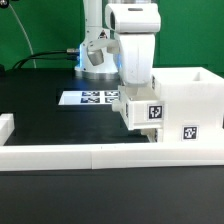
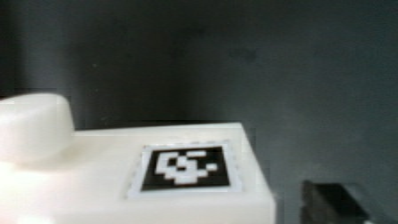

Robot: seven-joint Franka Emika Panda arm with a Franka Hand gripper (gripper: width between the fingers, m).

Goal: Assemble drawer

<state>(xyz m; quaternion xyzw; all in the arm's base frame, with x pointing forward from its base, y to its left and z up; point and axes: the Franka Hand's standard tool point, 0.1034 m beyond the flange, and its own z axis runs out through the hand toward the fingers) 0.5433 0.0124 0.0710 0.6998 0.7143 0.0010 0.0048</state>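
The white hollow housing (image 1: 192, 98) stands at the exterior view's right, with a tag on its front. A small white tray (image 1: 147, 112) with a tag sits at the housing's left side, touching it or nearly so. My gripper (image 1: 137, 98) comes down onto the tray from above and is opening. In the wrist view the tray (image 2: 178, 165) fills the lower part, with its tag and its round knob (image 2: 32, 125). One dark finger (image 2: 349, 200) shows beside the tray's edge; the other finger is hidden. A second tray shows partly below the first in the exterior view.
A long low white border wall (image 1: 80, 155) runs along the front and turns up at the exterior view's left (image 1: 6, 125). The marker board (image 1: 92, 98) lies flat on the black table behind the gripper.
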